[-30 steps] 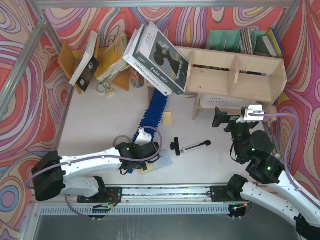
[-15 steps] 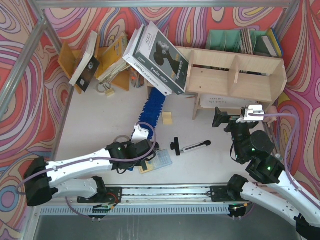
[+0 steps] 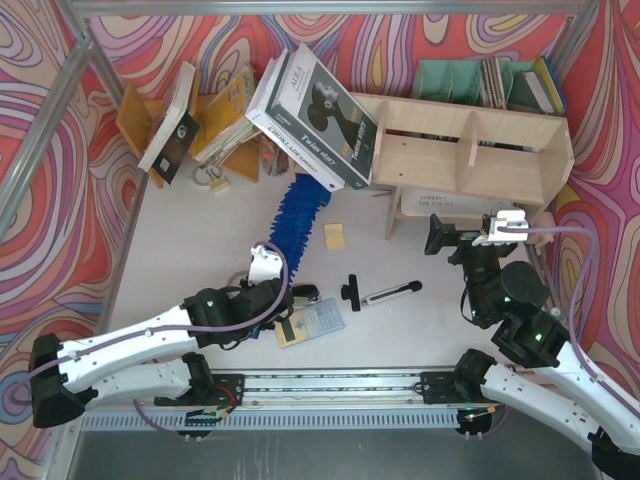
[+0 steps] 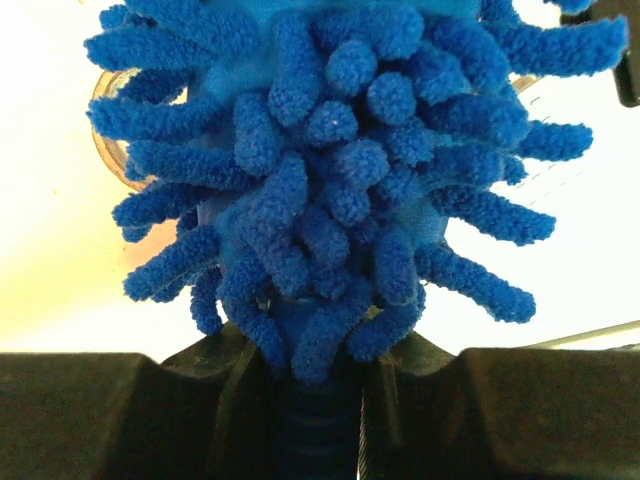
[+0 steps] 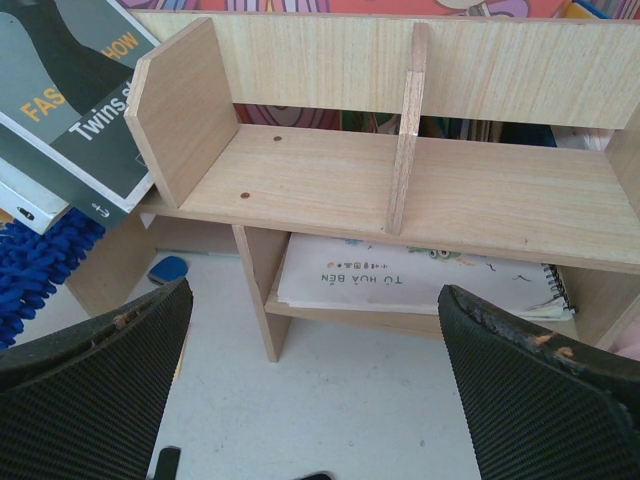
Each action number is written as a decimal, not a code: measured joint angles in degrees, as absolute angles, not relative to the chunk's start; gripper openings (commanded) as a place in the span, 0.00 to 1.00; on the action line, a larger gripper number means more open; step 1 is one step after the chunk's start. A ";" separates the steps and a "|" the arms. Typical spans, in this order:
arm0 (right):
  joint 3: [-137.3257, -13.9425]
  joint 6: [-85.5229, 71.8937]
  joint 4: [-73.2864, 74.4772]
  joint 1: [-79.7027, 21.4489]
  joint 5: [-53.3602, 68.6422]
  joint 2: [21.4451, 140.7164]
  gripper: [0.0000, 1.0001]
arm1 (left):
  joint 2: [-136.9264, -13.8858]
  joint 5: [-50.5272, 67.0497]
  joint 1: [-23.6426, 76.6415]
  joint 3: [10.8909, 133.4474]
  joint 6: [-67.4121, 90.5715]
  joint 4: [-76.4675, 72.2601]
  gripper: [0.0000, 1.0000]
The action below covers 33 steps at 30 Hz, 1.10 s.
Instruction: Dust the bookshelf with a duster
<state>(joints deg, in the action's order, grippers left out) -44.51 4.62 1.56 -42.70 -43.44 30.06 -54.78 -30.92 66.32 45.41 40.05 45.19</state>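
Duster (image 3: 297, 215): head stretches over desk just left of bookshelf (image 3: 470, 150), tip under leaning book (image 3: 320, 110). Left gripper (image 4: 318, 400) clamped on duster's thin handle, at base of fluff. Right gripper (image 5: 315, 385) spread wide, empty, facing bookshelf. Duster likely light, soft and floppy; handle is the stiff hold.

Bright, even light; blown-out glare behind the duster (image 4: 330, 200) in left wrist view.
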 measured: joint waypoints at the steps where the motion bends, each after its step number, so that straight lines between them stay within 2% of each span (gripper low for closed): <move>1: -44.49 4.62 1.56 -42.70 -43.42 30.06 0.99 | -55.07 -30.89 66.32 45.15 40.05 44.99 0.00; 12: -44.51 4.47 1.58 -42.70 -43.42 30.06 0.99 | -69.17 -25.74 66.32 40.71 43.13 42.09 0.00; 19: -44.51 4.45 1.58 -42.70 -43.42 30.06 0.99 | -70.85 -26.04 66.32 42.74 43.44 42.98 0.00; 23: -44.51 4.45 1.61 -42.70 -43.44 30.06 0.99 | -67.94 -28.53 66.32 45.65 43.22 45.41 0.00; 33: -44.49 4.43 1.61 -42.70 -43.42 29.76 0.99 | -51.13 -32.21 66.76 47.94 39.94 51.27 0.00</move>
<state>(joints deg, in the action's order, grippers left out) -44.49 4.43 1.61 -42.70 -43.42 29.76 -51.13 -32.21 66.76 47.94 39.94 51.27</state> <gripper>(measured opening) 0.987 0.343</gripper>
